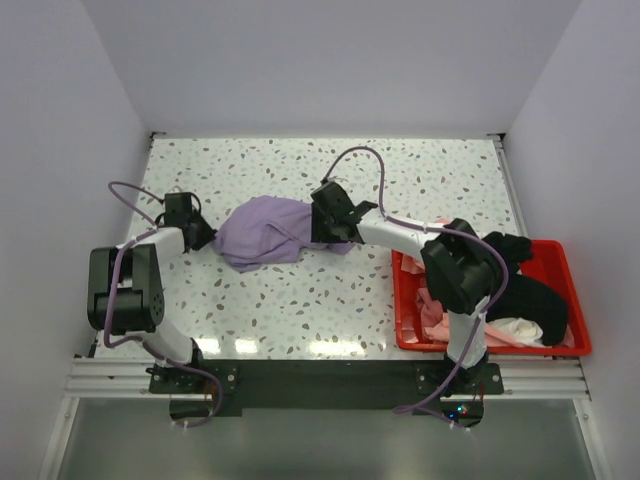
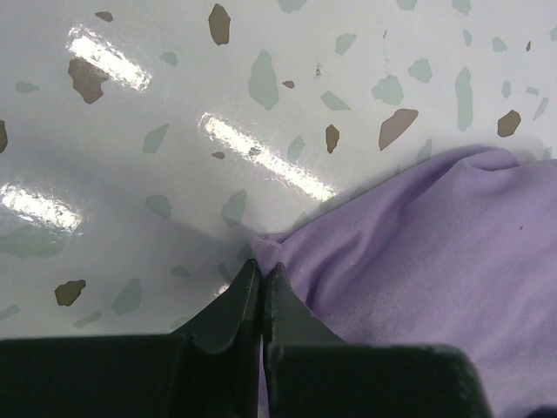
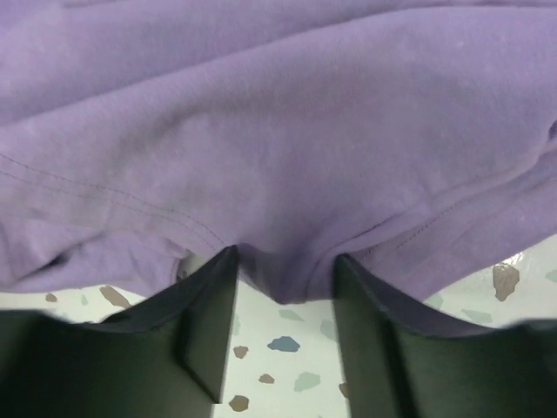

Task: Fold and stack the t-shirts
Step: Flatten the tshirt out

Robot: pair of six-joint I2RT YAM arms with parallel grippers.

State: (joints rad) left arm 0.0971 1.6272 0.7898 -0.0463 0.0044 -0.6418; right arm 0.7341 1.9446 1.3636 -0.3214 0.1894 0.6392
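Purple cloth sits in a soft lump near the middle of the bench [image 1: 400, 180]. This is the purple shirt [image 1: 265, 232], and it lies between the two arms. It is bunched up and wrinkly, not flat and not folded. The left gripper [image 2: 262, 270] is closed tight, and it looks like it is pinching the left edge of the shirt right at its tips. The right gripper [image 3: 283, 261] is at the other side of the shirt. Its fingers are partly apart, with a fold of the hem sitting between them. I do not think they are squeezing it yet, because bare bench shows in the gap. Off to the right is a red bin [image 1: 500, 349]. Inside it are a black shirt [image 1: 530, 295], a pink shirt [image 1: 432, 310] and a white shirt [image 1: 515, 328], all in a messy heap. No folded shirt and no neat pile shows anywhere. So I think the job is only at its start. The purple shirt has to be spread out, folded and set down, and then the three in the bin need the same.
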